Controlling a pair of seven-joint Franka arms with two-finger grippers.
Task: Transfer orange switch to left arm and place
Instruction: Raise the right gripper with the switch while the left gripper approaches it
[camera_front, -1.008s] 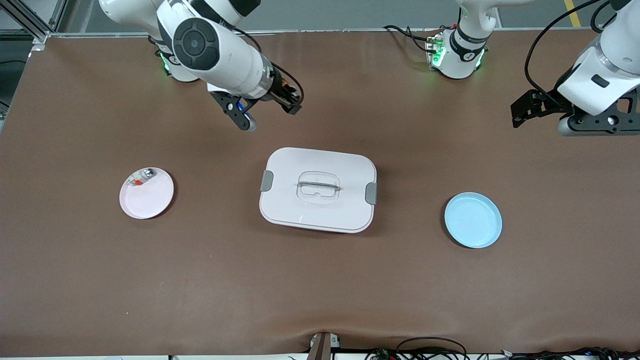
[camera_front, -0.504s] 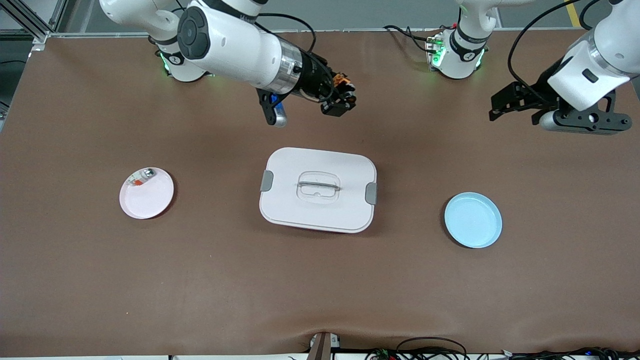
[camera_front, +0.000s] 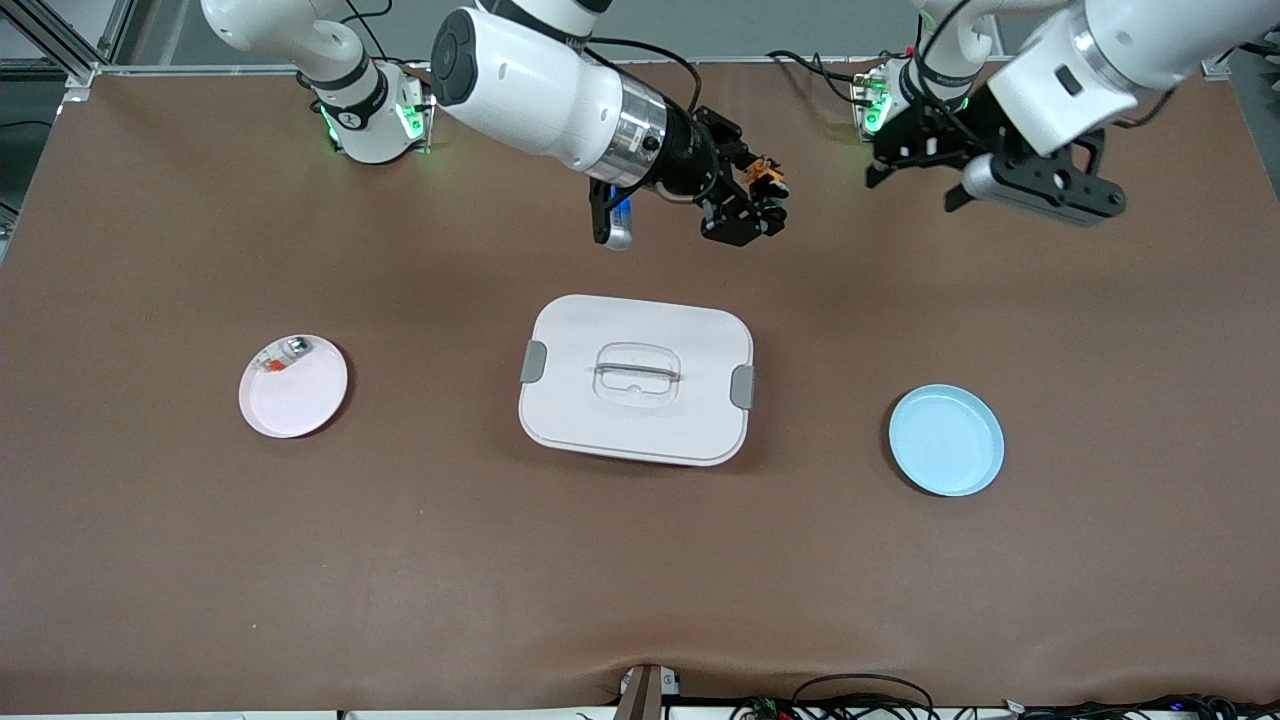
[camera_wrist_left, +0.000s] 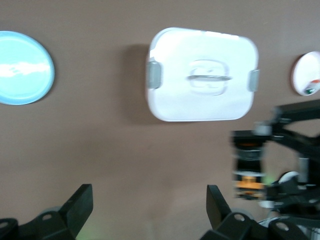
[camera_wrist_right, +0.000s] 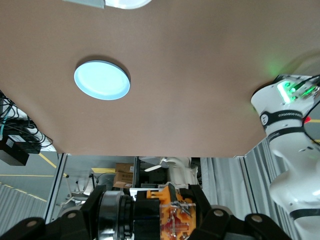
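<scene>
Orange stubby push-button switch with a black ring (camera_front: 765, 177), clamped between the fingers of the black right gripper (camera_front: 752, 207), upper middle of the front frame, up in the air over bare brown surface (camera_front: 420, 560) just above the box in that picture. Same orange switch (camera_wrist_right: 172, 209) at the bottom centre of the right wrist view, pinched tight between the black fingers. Black left gripper (camera_front: 905, 165) in the upper right of the front frame, over the surface in front of the left arm's base, fingers spread wide apart with nothing between them; apart from the switch, a stretch of bare surface between the two grippers. In the left wrist view, two spread black fingertips (camera_wrist_left: 80, 202) at the bottom edge, with the orange switch (camera_wrist_left: 248, 181) and right gripper at lower right. Large white rounded-rectangular lidded box with grey side latches (camera_front: 636, 379) at frame centre. Small round pink plate (camera_front: 300, 395) toward the right arm's end, holding a small clear-and-silver part (camera_front: 283, 355). Small round blue plate (camera_front: 946, 440) toward the left arm's end.
</scene>
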